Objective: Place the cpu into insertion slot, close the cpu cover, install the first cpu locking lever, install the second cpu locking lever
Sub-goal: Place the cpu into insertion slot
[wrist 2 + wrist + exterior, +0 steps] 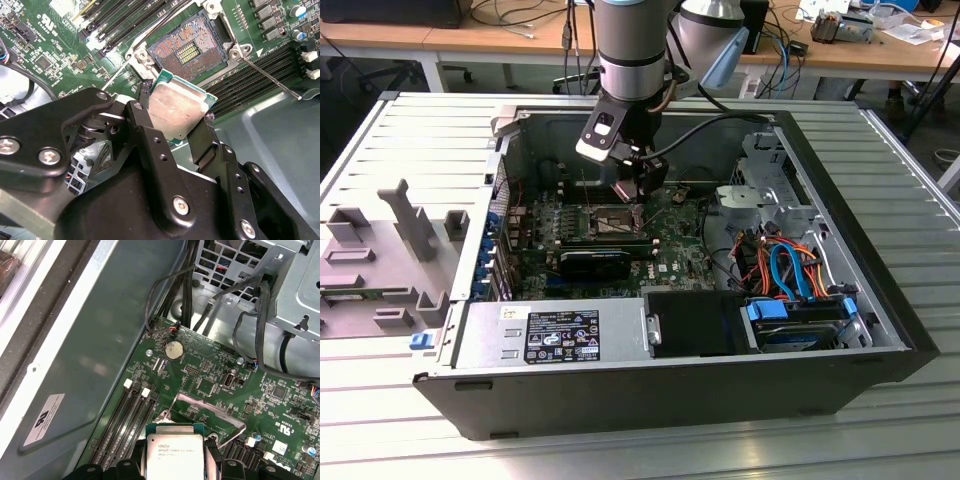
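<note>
1. Here, the gripper [175,119] hangs inside the open computer case [880,330], above the green motherboard [50,50].
2. Its matte black fingers [145,120], bolted with silver screws, are clamped on opposite edges of the cpu [177,112].
3. The cpu is a flat square held off the board. It has a dull, faintly scuffed silver-grey metal top and a thin green rim showing at its corners. In the first wrist view its top [174,455] carries small print.
4. The insertion slot [187,50] lies open just beyond the chip. It is a square recess with a coppery grid of contacts and a silver metal rim.
5. The cpu cover [207,407] is a thin silver frame with a square cut-out, near the chip.
6. A slim metal locking lever [270,77] crosses the long black memory slots [260,65].
</note>
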You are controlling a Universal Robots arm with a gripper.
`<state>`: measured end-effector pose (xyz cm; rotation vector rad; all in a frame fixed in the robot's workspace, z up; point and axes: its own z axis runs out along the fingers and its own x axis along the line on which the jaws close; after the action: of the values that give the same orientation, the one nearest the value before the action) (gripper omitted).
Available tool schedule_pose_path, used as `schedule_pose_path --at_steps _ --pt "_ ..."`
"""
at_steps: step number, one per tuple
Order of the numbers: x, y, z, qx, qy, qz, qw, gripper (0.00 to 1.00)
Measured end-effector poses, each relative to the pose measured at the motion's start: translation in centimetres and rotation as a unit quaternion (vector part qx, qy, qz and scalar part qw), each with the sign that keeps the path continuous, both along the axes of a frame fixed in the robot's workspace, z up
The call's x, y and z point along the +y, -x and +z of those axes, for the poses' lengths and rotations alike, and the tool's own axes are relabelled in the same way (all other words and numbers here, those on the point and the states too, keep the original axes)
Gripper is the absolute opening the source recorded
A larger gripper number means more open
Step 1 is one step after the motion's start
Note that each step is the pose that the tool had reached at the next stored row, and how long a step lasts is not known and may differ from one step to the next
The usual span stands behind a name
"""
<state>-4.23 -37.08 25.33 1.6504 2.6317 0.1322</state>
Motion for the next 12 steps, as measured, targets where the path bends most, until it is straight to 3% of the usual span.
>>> schedule_pose_path --at_steps 12 --pt "0.0 0.0 -0.01 0.0 0.0 -0.006 1.0 0.55"
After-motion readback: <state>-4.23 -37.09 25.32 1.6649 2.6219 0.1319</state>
